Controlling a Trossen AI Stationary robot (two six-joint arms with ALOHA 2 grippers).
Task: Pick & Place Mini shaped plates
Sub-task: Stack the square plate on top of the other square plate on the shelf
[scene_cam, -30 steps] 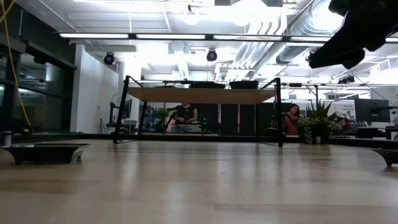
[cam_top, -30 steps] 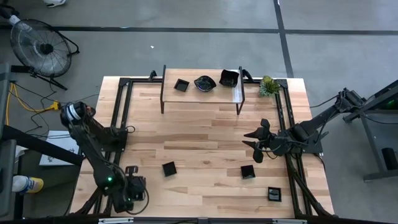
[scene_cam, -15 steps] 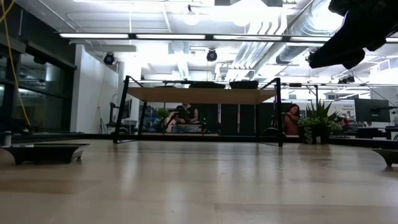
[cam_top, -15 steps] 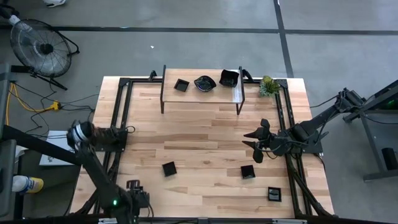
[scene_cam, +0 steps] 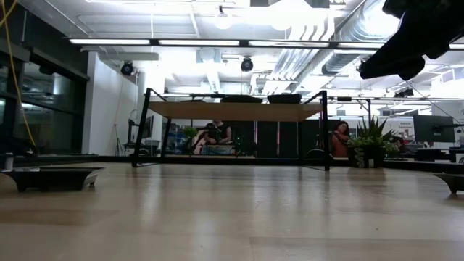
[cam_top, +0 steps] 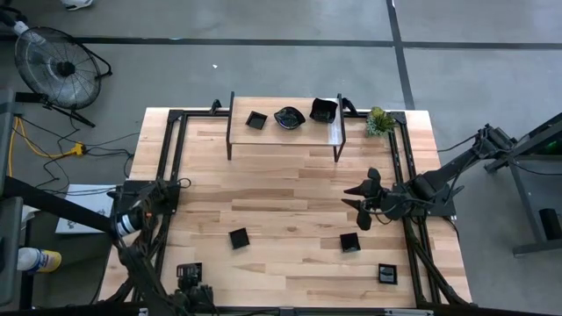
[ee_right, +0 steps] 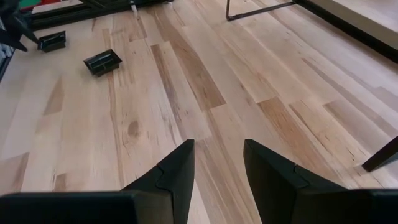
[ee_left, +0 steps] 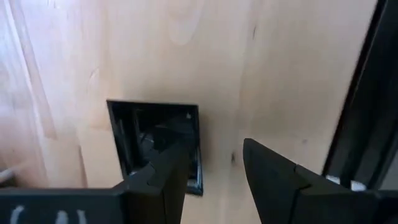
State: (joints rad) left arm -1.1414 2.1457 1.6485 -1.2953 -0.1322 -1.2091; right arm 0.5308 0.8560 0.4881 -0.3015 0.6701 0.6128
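A small glossy black square plate [ee_left: 134,134] lies flat by the table's near left corner. My left gripper [ee_left: 213,144] is open right over it, one finger above its hollow and one outside its wall. My right gripper [ee_right: 217,143] is open and hangs above bare wood at the table's right side [cam_top: 354,200]. Three more black plates lie on the table: one near the middle [cam_top: 239,238], one below the right gripper [cam_top: 350,242], one by the near right corner [cam_top: 387,274]. Three others sit on the raised shelf [cam_top: 289,117]. My left gripper comes down on the square plate from above, with the plate's side wall [ee_left: 196,134] between its open fingers. I cannot tell whether a finger touches the plate. The plate rests flat on the wood.
A wooden shelf on black legs [cam_top: 235,132] stands at the far edge, with a small green plant [cam_top: 379,120] to its right. Black frame rails [cam_top: 173,149] run along both sides of the table. Bare wood lies in the middle. People sit in the room behind.
My left arm has folded back toward the near edge, its elbow swinging down and right. Its gripper has moved nearer to the near left corner. The square plate at its fingertips now shows in the same place as a second ago.
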